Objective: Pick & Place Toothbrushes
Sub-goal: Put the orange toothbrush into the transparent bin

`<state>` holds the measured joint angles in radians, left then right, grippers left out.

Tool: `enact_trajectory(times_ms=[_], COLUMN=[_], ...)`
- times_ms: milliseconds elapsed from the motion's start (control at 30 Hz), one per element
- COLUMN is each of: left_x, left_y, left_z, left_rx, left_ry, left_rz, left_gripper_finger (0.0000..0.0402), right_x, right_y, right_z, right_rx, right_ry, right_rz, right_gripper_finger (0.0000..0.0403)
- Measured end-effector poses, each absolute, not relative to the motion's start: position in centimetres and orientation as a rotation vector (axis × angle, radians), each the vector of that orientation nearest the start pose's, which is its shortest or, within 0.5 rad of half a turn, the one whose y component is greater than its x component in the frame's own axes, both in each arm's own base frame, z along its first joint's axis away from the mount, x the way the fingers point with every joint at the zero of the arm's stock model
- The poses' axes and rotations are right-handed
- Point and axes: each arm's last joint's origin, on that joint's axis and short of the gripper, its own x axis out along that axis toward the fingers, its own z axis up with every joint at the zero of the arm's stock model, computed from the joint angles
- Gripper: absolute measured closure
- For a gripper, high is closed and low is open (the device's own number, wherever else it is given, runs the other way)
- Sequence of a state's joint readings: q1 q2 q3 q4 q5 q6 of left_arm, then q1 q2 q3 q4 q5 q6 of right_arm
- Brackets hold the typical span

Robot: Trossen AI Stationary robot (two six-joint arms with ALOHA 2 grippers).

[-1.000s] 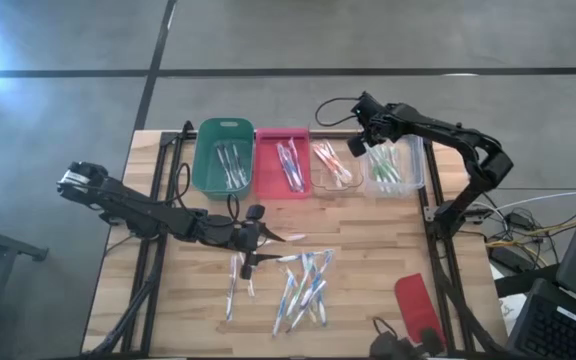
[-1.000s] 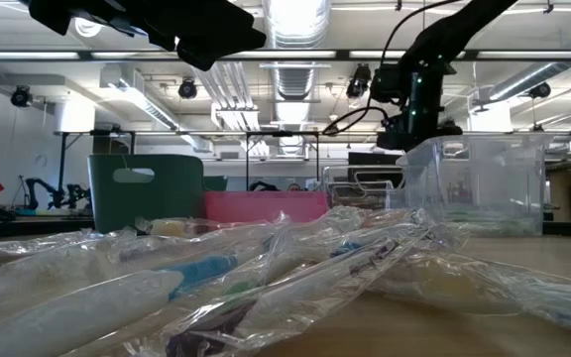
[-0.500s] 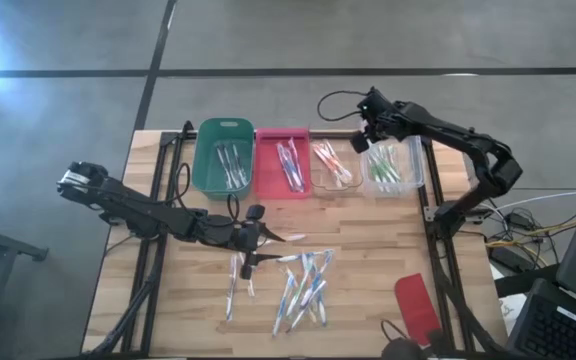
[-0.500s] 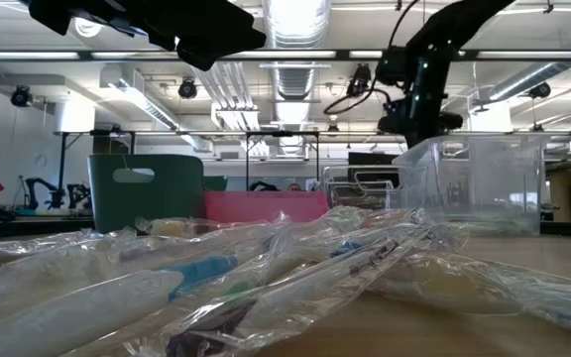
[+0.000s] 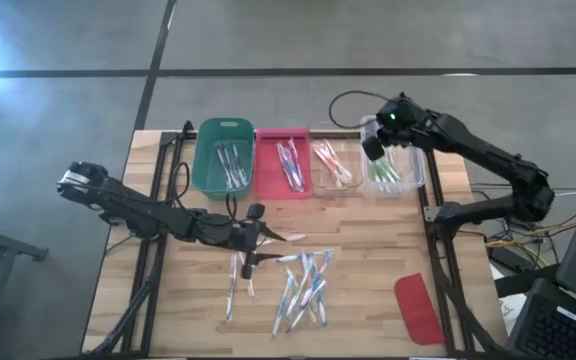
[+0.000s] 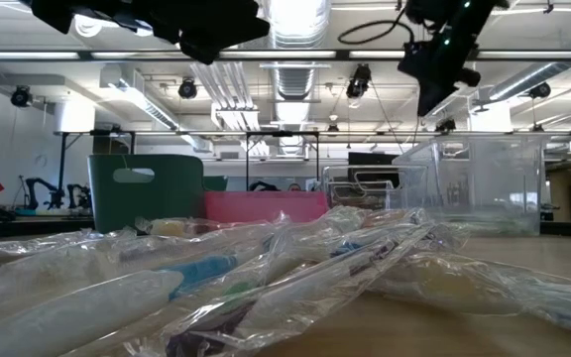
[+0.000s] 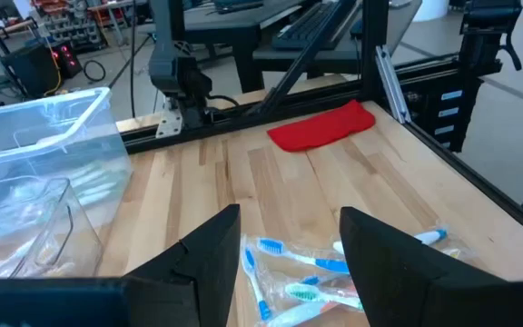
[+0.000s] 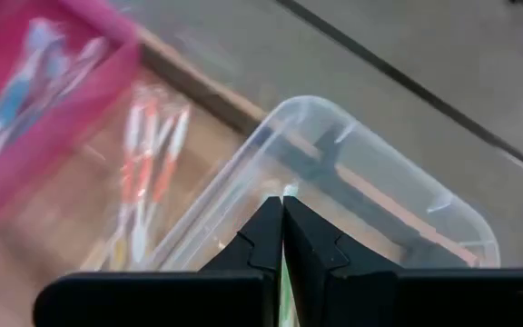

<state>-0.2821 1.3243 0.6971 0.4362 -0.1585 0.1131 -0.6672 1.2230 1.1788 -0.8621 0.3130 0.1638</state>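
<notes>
Several wrapped toothbrushes [image 5: 300,281] lie in a loose pile on the wooden table, near its front middle; they fill the foreground of the low view [image 6: 266,278]. My left gripper [image 5: 264,238] hovers open just left of the pile, and the left wrist view shows blue and green toothbrushes [image 7: 302,272] below its fingers [image 7: 202,259]. My right gripper [image 5: 372,149] is shut with nothing in it, high over the rightmost clear bin [image 5: 396,168], which holds green toothbrushes. The right wrist view shows the shut gripper [image 8: 282,227] above that bin's rim [image 8: 384,159].
Along the far edge stand a green bin [image 5: 223,155], a pink bin [image 5: 282,162] and a clear bin [image 5: 333,166] with orange toothbrushes [image 8: 148,173], each with brushes inside. A flat red cloth [image 5: 418,308] lies at the near right corner. Bare wood lies between bins and pile.
My right gripper has risen from the rightmost clear bin's far left corner and shifted a little toward the table's right edge, staying shut. Its arm has swung out to the right.
</notes>
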Motion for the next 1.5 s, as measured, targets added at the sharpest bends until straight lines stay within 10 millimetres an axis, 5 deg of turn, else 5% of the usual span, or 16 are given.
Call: enact_trajectory(times_ms=[433,867,1500], left_x=[27.4,26.9,28.7], left_y=[-7.3,-6.5,-5.8], left_z=[24.7,22.8,17.4], left_rx=[0.045,-0.033,0.004], left_ry=[0.189,0.372,0.648], left_rz=[-0.078,0.121,0.21], left_gripper_finger=[0.0207,0.0208,0.021], right_x=[16.6,18.7,19.0], right_y=[-6.8,-0.2,1.3], right_z=[31.1,29.8,32.3], right_rx=[0.255,0.108,0.06], right_ry=[0.769,0.746,0.65], right_rz=[-0.724,-0.475,-0.476], right_gripper_finger=[0.0394,0.0394,0.0394])
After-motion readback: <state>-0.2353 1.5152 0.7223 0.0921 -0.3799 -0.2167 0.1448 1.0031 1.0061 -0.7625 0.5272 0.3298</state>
